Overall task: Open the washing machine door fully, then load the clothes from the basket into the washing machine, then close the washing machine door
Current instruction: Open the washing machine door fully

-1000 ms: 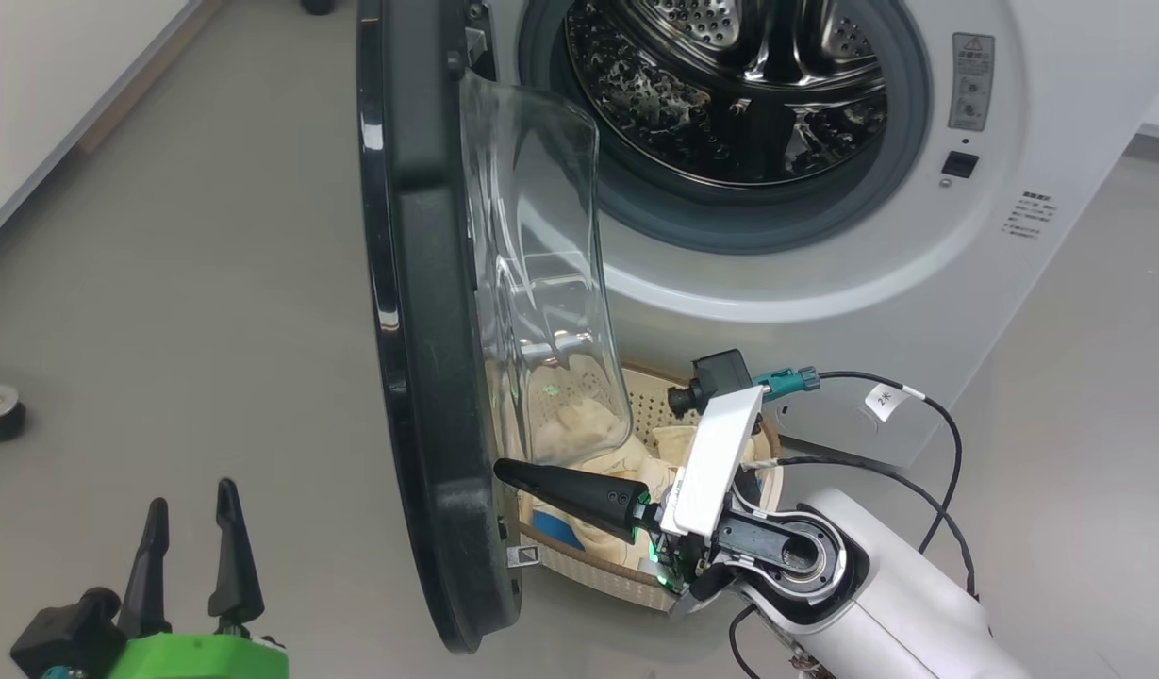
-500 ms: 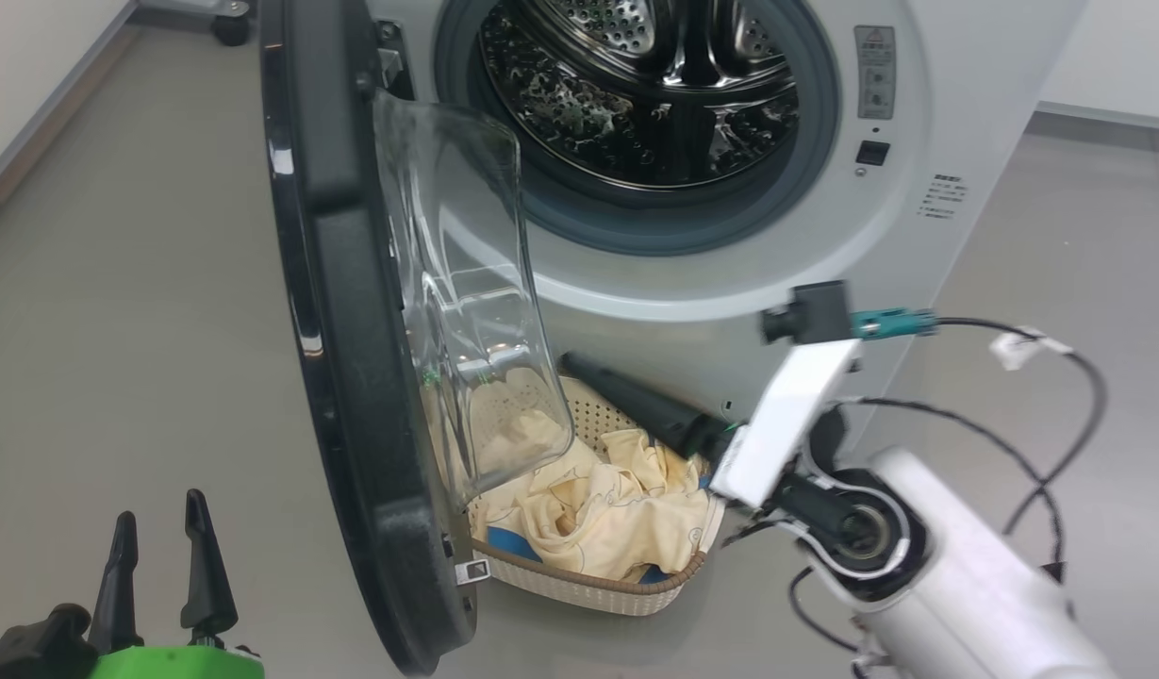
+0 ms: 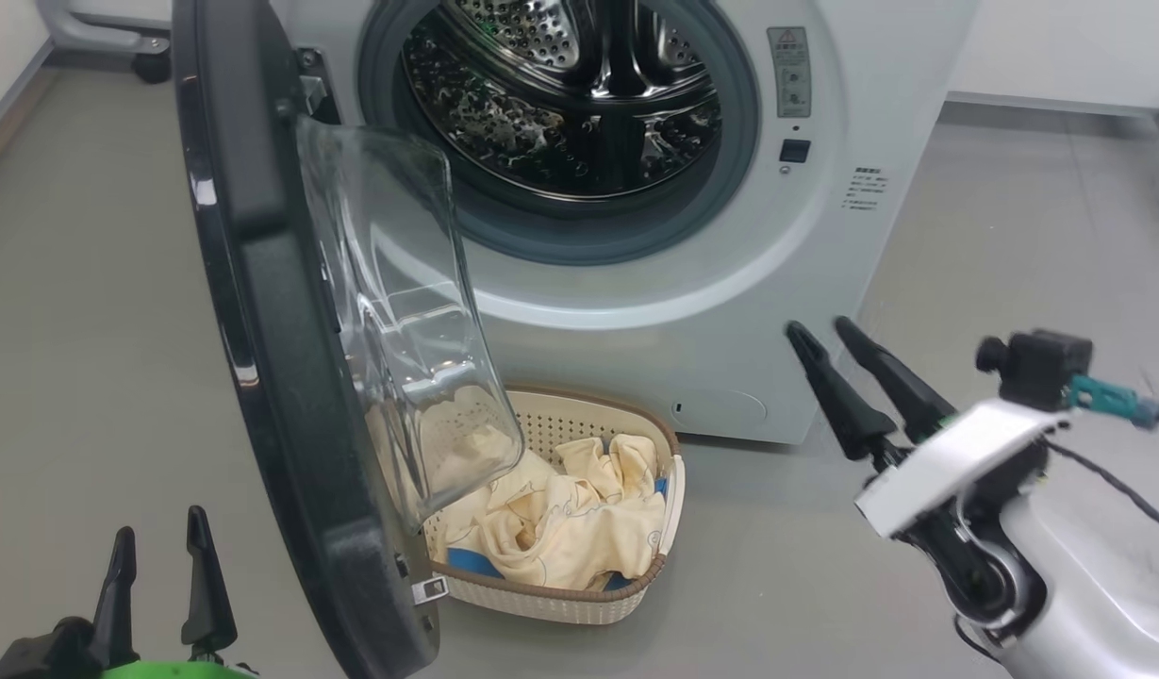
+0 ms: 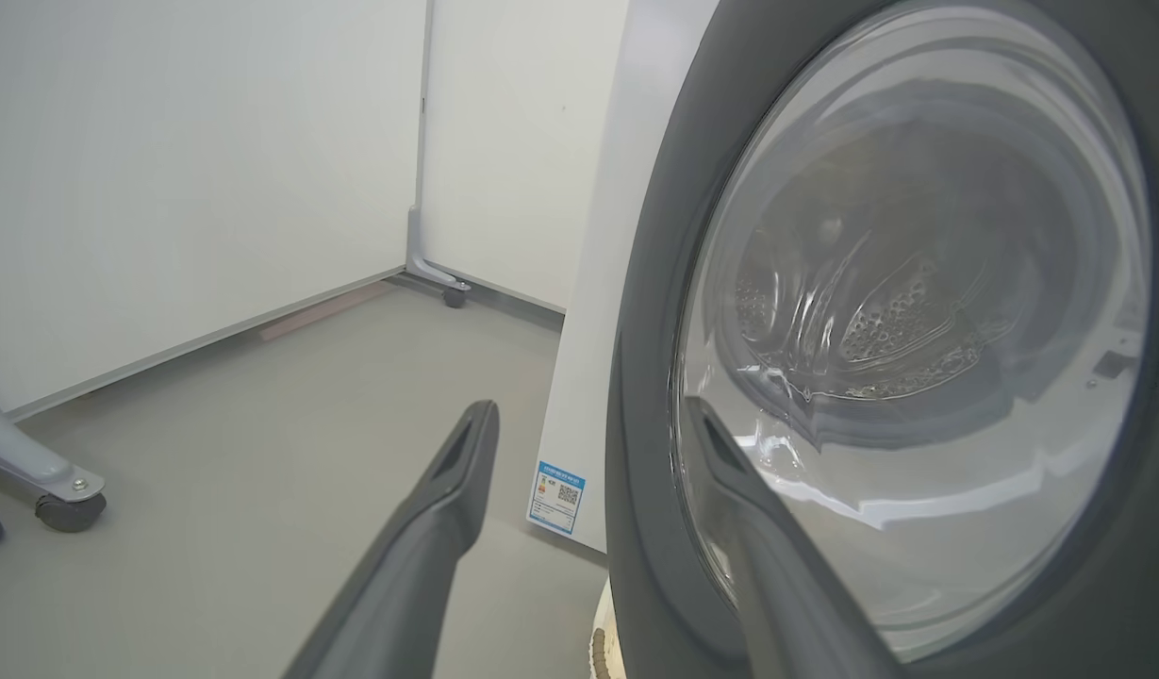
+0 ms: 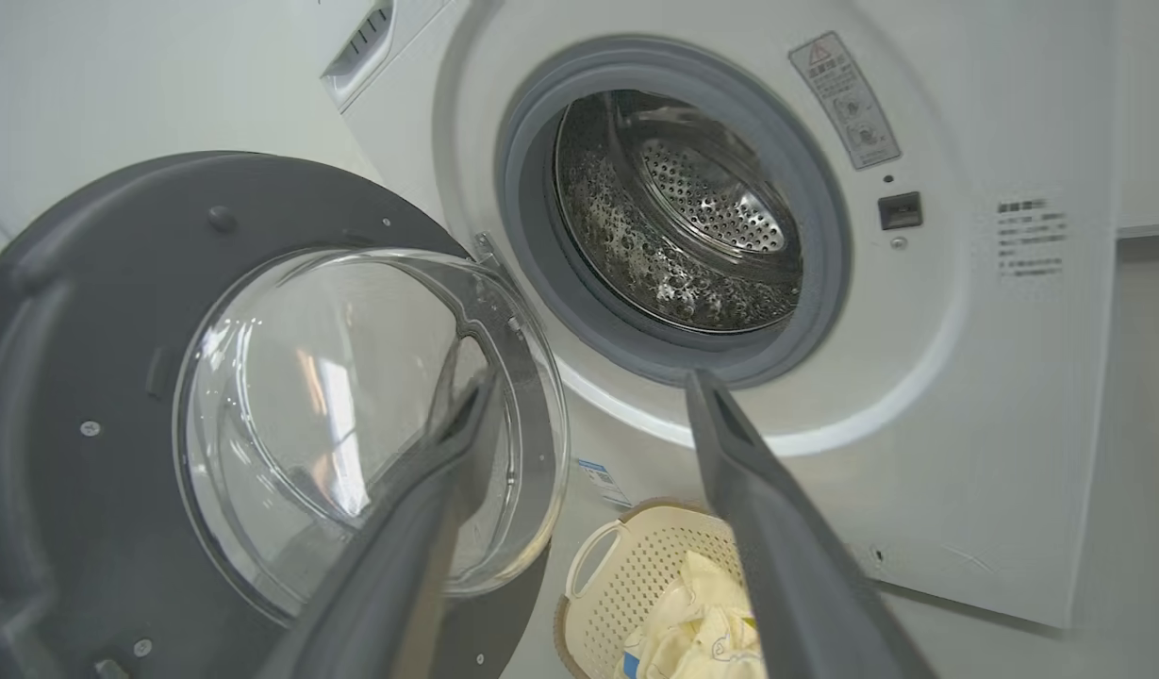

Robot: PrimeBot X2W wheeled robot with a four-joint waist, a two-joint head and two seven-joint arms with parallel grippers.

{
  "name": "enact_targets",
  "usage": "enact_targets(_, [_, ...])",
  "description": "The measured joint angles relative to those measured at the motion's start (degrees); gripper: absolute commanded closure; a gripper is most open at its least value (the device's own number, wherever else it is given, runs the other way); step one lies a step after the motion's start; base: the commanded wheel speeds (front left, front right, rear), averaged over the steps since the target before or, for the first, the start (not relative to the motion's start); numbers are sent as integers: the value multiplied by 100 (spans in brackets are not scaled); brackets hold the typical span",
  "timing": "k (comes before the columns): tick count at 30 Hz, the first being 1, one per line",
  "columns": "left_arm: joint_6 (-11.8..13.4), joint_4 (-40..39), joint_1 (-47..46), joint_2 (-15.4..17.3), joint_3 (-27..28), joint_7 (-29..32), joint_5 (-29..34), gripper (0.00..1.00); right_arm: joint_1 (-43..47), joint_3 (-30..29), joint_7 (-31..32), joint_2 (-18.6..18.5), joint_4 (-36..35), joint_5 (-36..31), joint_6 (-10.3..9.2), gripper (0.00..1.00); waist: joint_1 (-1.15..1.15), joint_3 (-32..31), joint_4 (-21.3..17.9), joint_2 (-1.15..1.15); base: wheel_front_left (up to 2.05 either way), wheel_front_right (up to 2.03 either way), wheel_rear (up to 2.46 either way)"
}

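Observation:
The washing machine (image 3: 824, 113) stands with its round opening and steel drum (image 3: 579, 104) bare. Its black-rimmed door (image 3: 258, 330) hangs open towards me, nearly edge-on, with the glass bowl (image 3: 400, 311) over the basket's left part. On the floor under the opening sits the cream basket (image 3: 579, 594), holding the pale yellow clothes (image 3: 560, 519). My right gripper (image 3: 818, 326) hovers to the basket's right, open and empty. At the lower left, outside the door, my left gripper (image 3: 160, 524) stands open. My right gripper (image 5: 593, 377) faces the drum (image 5: 683, 217) and basket (image 5: 636, 566). My left gripper (image 4: 588, 407) is beside the door's outer face (image 4: 654, 377).
A grey wheeled stand (image 3: 145, 57) sits at the back left by the white wall, and one of its castors (image 4: 60, 500) is near my left arm. Grey floor spreads on both sides of the machine. A cable (image 3: 1117, 481) trails from my right wrist.
My right gripper has come out of the basket, moved right and opened with nothing in it. The clothes stay in the basket. The head camera has turned, shifting the scene left.

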Motion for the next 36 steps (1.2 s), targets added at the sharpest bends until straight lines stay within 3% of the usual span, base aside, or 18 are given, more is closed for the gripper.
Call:
enact_targets(8, [0, 3, 198, 1, 66, 0, 82, 0, 692, -126, -1143, -182, 757, -778, 4, 0, 0, -114, -240, 0, 0, 0, 0])
enact_targets(15, [0, 5, 280, 1, 91, 0, 90, 0, 1068, -545, -1006, -80, 1084, -1247, -258, 0, 0, -189, -421, 0, 0, 0, 0])
enact_targets(22, [0, 13, 336, 1, 38, 0, 90, 0, 1366, -1702, -960, 343, 773, -1938, -455, 0, 0, -228, -536, 0, 0, 0, 0])
enact_targets(36, [0, 15, 356, 2, -11, 0, 90, 0, 2024, -2553, -958, 664, 528, -3267, -457, 0, 0, -227, -625, 0, 0, 0, 0])
